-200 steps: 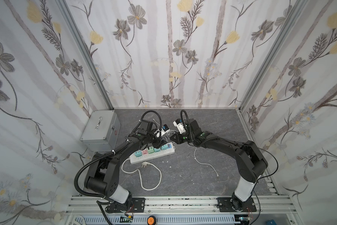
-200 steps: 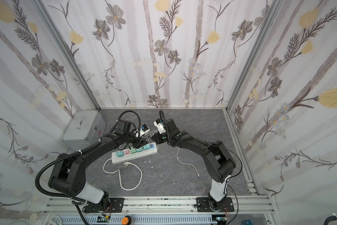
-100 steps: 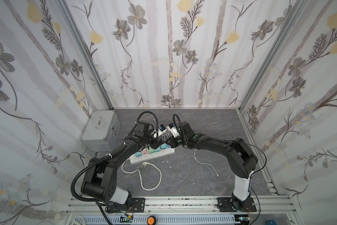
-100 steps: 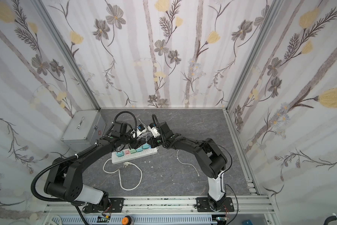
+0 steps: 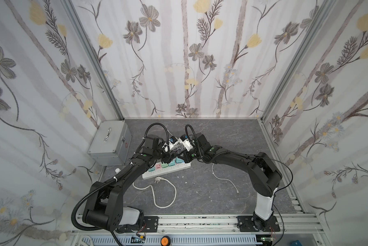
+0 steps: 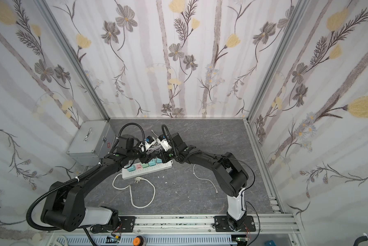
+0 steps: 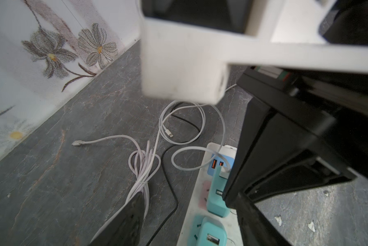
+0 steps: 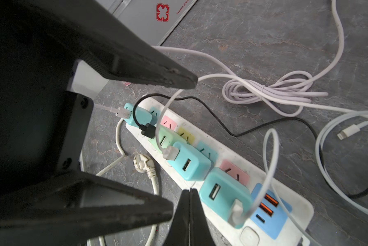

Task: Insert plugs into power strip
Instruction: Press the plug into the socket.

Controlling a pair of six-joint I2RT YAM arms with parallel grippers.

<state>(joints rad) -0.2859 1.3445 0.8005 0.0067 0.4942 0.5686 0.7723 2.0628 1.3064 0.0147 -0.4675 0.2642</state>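
The white power strip lies in the middle of the floor. Several plugs stand seated in its sockets: teal, mint green, teal and teal, each with a cable in its USB port. My left gripper hangs open over the strip's middle, its fingers spread wide and holding nothing. My right gripper is shut on nothing. Its tip sits at the strip's near edge, beside the teal plug closest to the blue USB block.
A grey metal box stands at the left wall. The strip's thick cord and white three-prong plug loop toward the front. A bundled white cable and a black cable lie behind the strip; a thin white cable trails right.
My right gripper has swung left and down to the strip's USB end and its jaws have closed fully. The left gripper has stayed open over the strip.
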